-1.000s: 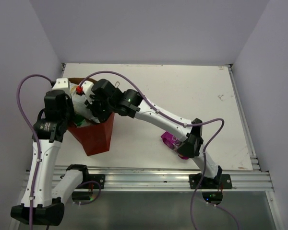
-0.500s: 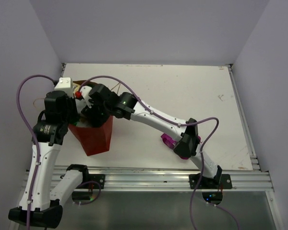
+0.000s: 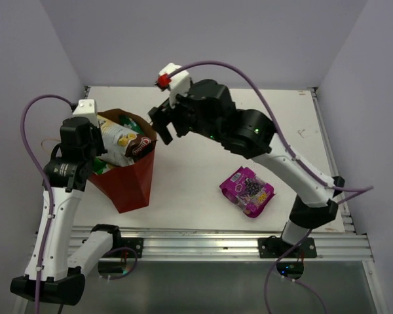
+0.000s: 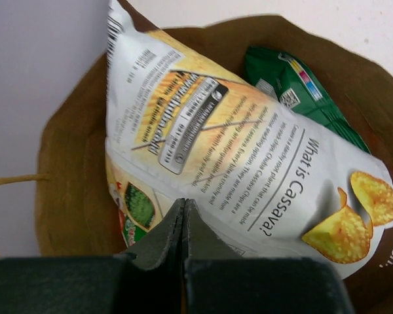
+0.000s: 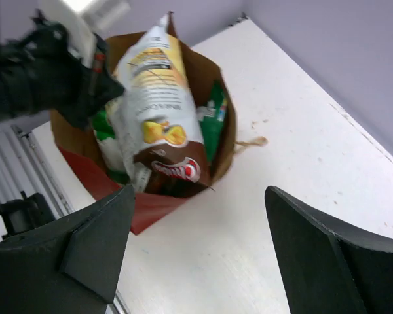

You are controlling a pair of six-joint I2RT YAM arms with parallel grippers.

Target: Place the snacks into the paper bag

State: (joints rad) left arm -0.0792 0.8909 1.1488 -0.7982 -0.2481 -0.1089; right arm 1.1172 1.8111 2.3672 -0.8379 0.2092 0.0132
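My right gripper (image 3: 160, 129) hangs spread and empty beside the paper bag (image 3: 131, 186). My left gripper (image 4: 185, 216) is pressed together at its rim. The purple packet (image 3: 247, 190) lies on the table (image 3: 202, 186), well apart. I judge it best pinched by a crimped edge, then dropped in clear of the protruding chip bag (image 3: 121, 142).

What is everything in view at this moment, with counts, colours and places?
paper bag: one, reddish-brown, left side of the table, standing open
chip bag: one, cream and brown, sticking out of the paper bag
dark green bag: one, inside the paper bag, partly covered by the chip bag
bright green bag: one, inside the paper bag, under the chip bag
purple packet: one, flat on the table, right of the paper bag
table: one, white
left gripper: black, shut, at the paper bag's mouth
right gripper: black, open, empty, above the table beside the paper bag
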